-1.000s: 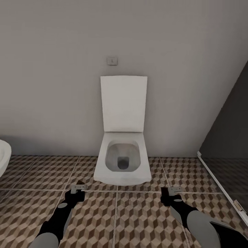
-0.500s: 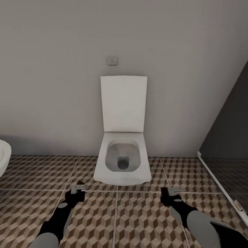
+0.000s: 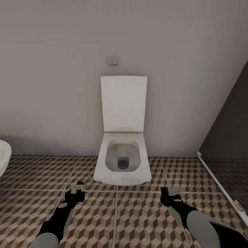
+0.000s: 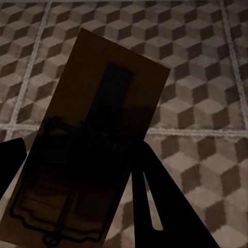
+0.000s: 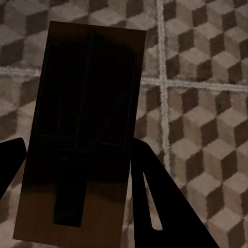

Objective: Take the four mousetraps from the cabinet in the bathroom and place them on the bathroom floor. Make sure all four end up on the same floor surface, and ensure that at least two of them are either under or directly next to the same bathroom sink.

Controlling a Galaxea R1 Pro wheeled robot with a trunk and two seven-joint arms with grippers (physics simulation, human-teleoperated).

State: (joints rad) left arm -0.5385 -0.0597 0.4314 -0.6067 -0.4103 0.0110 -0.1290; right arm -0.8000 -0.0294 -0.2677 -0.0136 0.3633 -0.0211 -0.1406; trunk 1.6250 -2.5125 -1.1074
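Each arm carried a mousetrap. In the left wrist view a flat tan wooden mousetrap with dark wire parts [image 4: 85, 150] sat clamped between the dark fingers [image 4: 155, 206] of the left gripper [image 4: 77, 191], its long axis running out along the fingers and leaning toward 1 o'clock. In the right wrist view a second tan board mousetrap [image 5: 82, 139] was pinched the same way by the right gripper [image 5: 75, 191], its long axis near 12 o'clock. Both traps hung above the cube-patterned brown, beige and white tiled floor [image 5: 201, 129], not touching it.

From the head camera the left gripper [image 3: 78, 188] sat at 7 o'clock and the right gripper [image 3: 171, 191] at 5 o'clock, both low over the floor [image 3: 137, 220], with the white wall-hung toilet with its lid raised [image 3: 123, 162] at centre. A white curved rim [image 3: 4, 156] showed at 9 o'clock; whether it was a basin or tub I could not tell. If it belongs to the sink, the left arm was the nearer, and the coming move would probably turn that way.

No brand or lettering could be read; the small grey wall plate [image 3: 112, 61] above the toilet was too small to make out
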